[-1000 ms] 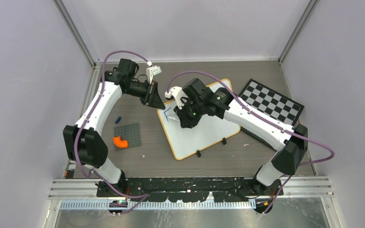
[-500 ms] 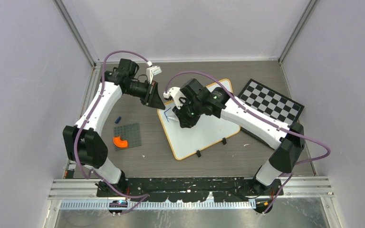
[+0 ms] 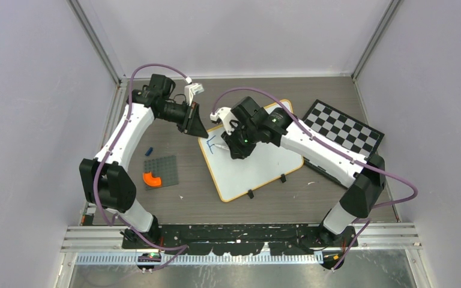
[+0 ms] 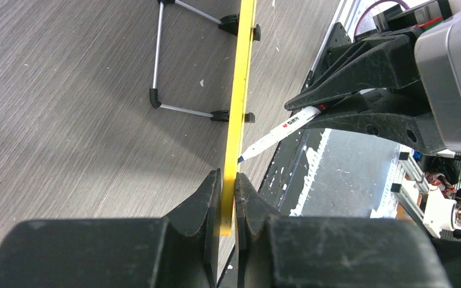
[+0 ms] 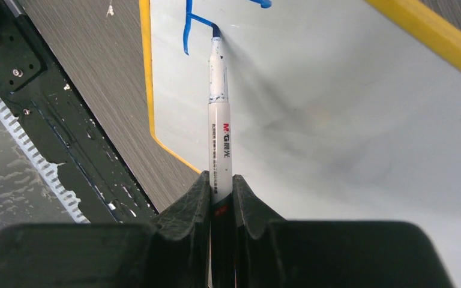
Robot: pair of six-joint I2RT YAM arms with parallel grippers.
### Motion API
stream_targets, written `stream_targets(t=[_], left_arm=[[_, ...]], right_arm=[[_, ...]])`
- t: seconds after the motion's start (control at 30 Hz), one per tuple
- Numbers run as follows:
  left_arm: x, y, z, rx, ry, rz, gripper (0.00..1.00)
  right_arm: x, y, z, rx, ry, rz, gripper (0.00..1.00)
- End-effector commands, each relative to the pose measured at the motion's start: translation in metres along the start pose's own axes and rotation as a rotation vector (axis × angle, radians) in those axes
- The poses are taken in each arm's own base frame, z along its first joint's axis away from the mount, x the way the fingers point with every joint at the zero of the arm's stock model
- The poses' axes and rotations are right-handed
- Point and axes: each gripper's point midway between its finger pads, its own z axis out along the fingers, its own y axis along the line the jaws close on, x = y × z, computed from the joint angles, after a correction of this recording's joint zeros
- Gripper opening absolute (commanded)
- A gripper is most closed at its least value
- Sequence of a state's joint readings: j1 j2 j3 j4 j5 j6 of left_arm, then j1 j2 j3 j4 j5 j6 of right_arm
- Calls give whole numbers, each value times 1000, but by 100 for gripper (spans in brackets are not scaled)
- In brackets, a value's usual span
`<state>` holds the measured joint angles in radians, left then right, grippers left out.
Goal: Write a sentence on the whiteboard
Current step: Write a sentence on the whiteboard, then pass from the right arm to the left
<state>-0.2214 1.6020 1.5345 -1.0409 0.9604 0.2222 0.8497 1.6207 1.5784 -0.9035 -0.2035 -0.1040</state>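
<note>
Even, bright light; near fingers perhaps blurred.

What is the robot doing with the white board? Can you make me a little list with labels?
Left end effector: shut on the yellow edge of the whiteboard, near a corner
Right end effector: shut on a white marker
Marker tip: touching the board at a blue stroke
Writing: a few blue strokes near one corner, no sentence yet
Also on the table: checkered board, grey stud plate, orange piece on that plate
</note>
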Motion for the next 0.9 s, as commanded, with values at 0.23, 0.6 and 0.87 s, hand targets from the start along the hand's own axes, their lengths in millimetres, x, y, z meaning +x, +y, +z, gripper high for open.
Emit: stream_targets(t=[0.23,0.6,0.87], left_arm=[[-5,-15,-11,-15,-19,22,29],[-48,-81,-76,-138,-198,403,92],[1,-132,-57,33,-90,586,83]], right_arm=[[-18,8,-34,-41,-78,-35,0],[-24,43,-81,-175,-156,-30,0],[-34,82,-98,-429,-180,24,0]])
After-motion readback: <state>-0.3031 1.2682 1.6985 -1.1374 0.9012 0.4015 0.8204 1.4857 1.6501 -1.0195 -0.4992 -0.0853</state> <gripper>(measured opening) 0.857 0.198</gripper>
